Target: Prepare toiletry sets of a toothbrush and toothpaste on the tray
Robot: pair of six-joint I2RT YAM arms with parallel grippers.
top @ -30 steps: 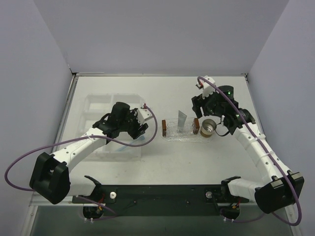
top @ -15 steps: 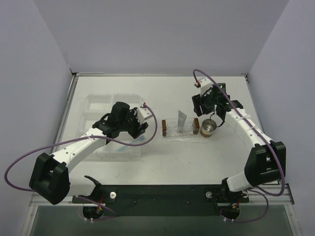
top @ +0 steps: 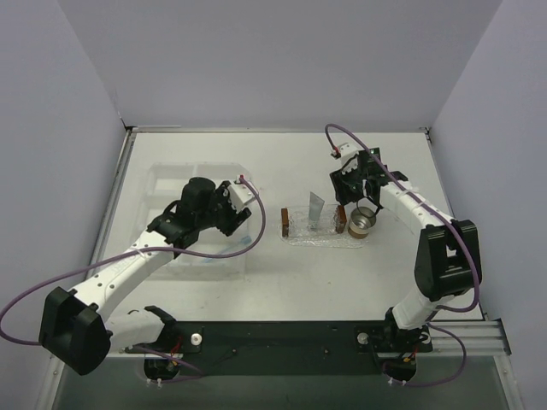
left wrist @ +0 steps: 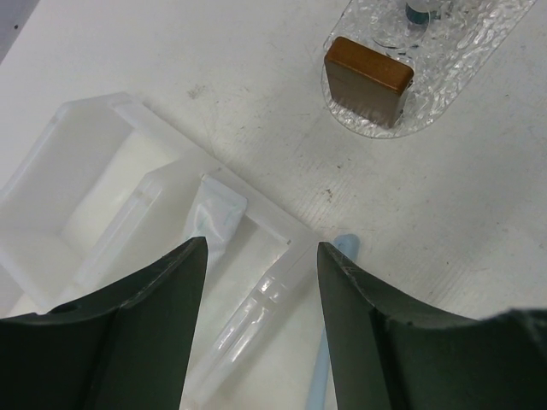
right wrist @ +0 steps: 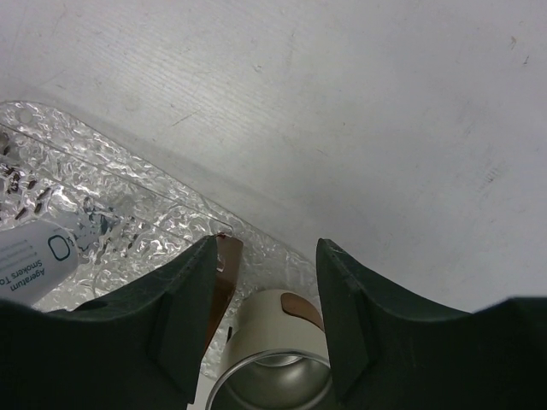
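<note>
The clear bumpy tray (top: 320, 237) lies mid-table with a brown block at each end. A pale toothpaste tube (top: 316, 209) rests on it, printed end visible at toothpaste (right wrist: 34, 260). My right gripper (right wrist: 267, 248) is open just above the tray's right end (right wrist: 128, 192), fingers either side of a beige metal-rimmed cup (right wrist: 278, 342) without touching it. My left gripper (left wrist: 261, 248) is open and empty over the corner of the clear compartment box (left wrist: 94, 162). Another toothpaste tube (left wrist: 214, 224) lies inside the box. The light-blue toothbrush (left wrist: 340, 253) lies in the box, under my right-hand finger.
A brown block (left wrist: 367, 81) stands on the tray's near-left end, another (right wrist: 224, 278) by the cup. A clear slim item (left wrist: 248, 320) lies in the box. The compartment box (top: 184, 184) fills the left side of the table. Walls enclose the back and sides.
My right gripper has come down over the tray's right end, and its jaws have narrowed. My left gripper has drifted slightly toward the back.
</note>
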